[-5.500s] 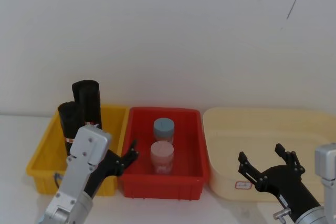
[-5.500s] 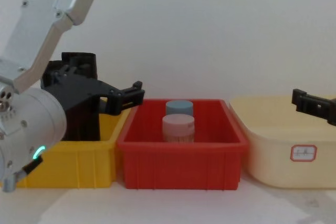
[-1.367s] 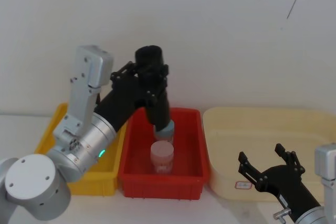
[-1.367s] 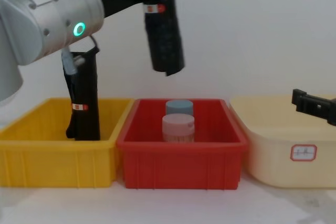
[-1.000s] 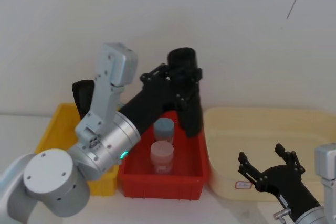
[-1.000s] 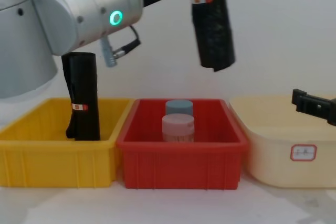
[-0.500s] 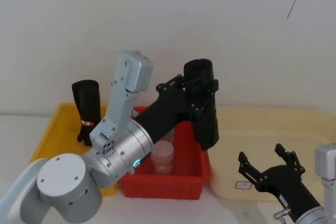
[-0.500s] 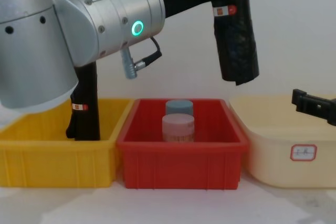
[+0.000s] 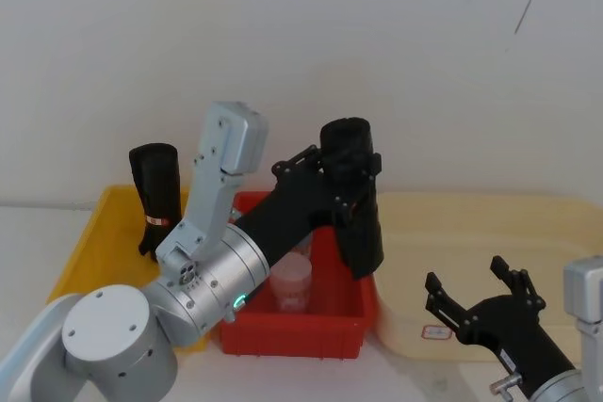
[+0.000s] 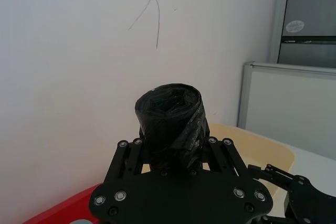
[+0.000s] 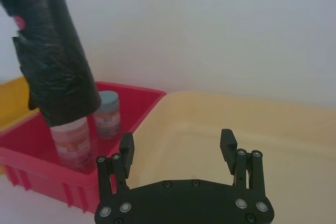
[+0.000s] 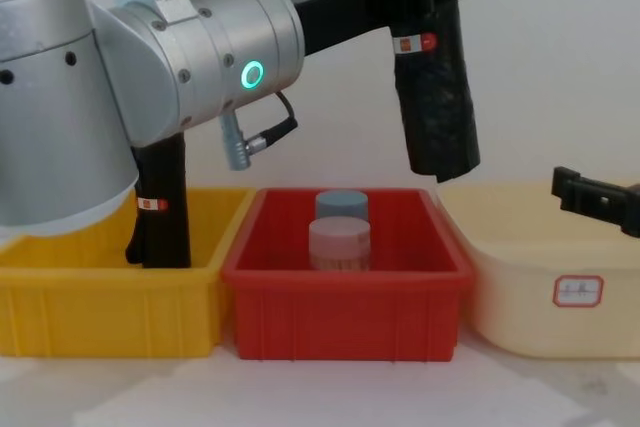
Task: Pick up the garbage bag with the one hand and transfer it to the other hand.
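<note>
My left gripper point(image 9: 349, 174) is shut on the garbage bag point(image 9: 358, 218), a tall black roll with a white-and-red label. It holds the garbage bag point(image 12: 436, 97) near its top, tilted slightly, in the air over the right edge of the red bin point(image 12: 345, 322). In the left wrist view the roll's end point(image 10: 169, 119) stands up between the jaws. My right gripper point(image 9: 468, 278) is open, low at the front right over the cream tub point(image 9: 490, 228), apart from the bag. From the right wrist view the bag point(image 11: 55, 61) hangs well beyond the open gripper point(image 11: 177, 139).
A second black roll point(image 9: 155, 197) stands in the yellow bin point(image 9: 80, 265) at the left. The red bin point(image 9: 301, 334) holds a pink-lidded jar point(image 12: 340, 244) and a blue-lidded jar point(image 12: 342, 205). The left arm's big silver joint point(image 12: 150, 97) looms over the yellow bin.
The left gripper lifted the bag out of the yellow bin and carried it right across the red bin. In the last half second it eased slightly left and down. The right gripper barely moved.
</note>
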